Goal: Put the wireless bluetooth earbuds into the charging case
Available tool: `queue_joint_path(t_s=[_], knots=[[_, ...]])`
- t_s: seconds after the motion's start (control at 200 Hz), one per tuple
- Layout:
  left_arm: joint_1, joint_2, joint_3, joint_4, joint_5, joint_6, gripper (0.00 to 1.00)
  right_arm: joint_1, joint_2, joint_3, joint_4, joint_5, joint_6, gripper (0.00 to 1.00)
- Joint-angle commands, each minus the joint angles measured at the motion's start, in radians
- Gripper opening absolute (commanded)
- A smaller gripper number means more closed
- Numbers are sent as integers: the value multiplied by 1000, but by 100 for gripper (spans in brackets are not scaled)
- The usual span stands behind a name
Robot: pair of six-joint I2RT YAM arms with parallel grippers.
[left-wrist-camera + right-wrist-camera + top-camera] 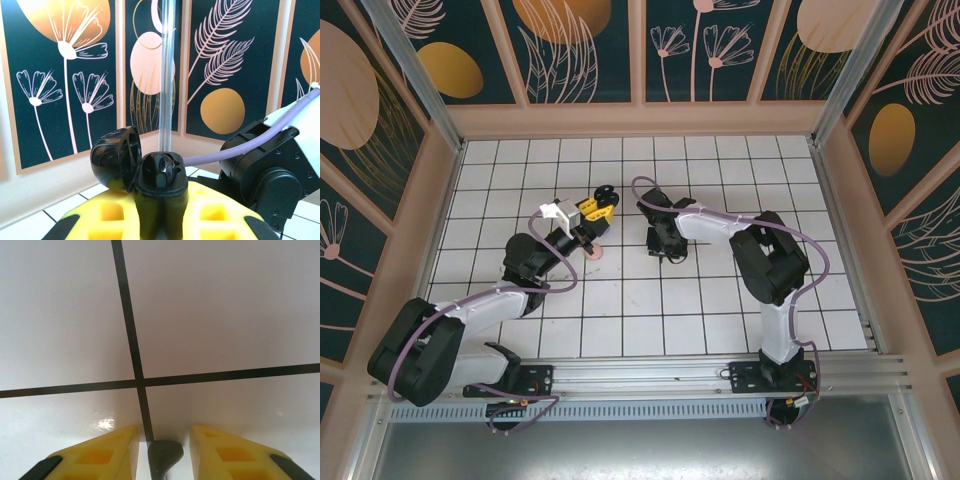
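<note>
While your left gripper [160, 212] is clamped on the black charging case [159, 175], which sits upright between the yellow pads with its lid [114, 156] swung open to the left in the left wrist view, your right gripper [164, 430] is down at the white tiled table [225, 315]. Its yellow fingers [100, 455] stand apart on either side of a dark earbud [165, 456] that lies on a grout line just below a crossing, with a thin gap on each side, so they grip nothing. In the top view, a small pink item [592, 251], too small to identify, lies on the tiles just beside the left arm.
</note>
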Motion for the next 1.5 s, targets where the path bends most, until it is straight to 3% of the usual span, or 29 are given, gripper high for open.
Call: queue_joint_path(t_s=[0.0, 0.265, 0.405, 0.921, 1.201, 1.491], knots=[[-2, -22, -6, 47, 11, 10, 0, 12, 35, 17, -9, 5, 15, 31], [-2, -21, -2, 41, 11, 8, 0, 13, 22, 7, 4, -1, 17, 15], [-2, -23, 4, 30, 12, 7, 0, 13, -8, -1, 18, 5, 20, 12], [-1, -53, 43, -23, 10, 38, 0, -6, -372, -57, 132, 87, -3, 10], [-2, -52, 103, -96, 43, 99, 0, -9, -569, 28, 232, 82, -97, 10], [-1, -17, 167, -126, 120, 129, 0, -6, -645, 157, 340, 18, -226, 11]])
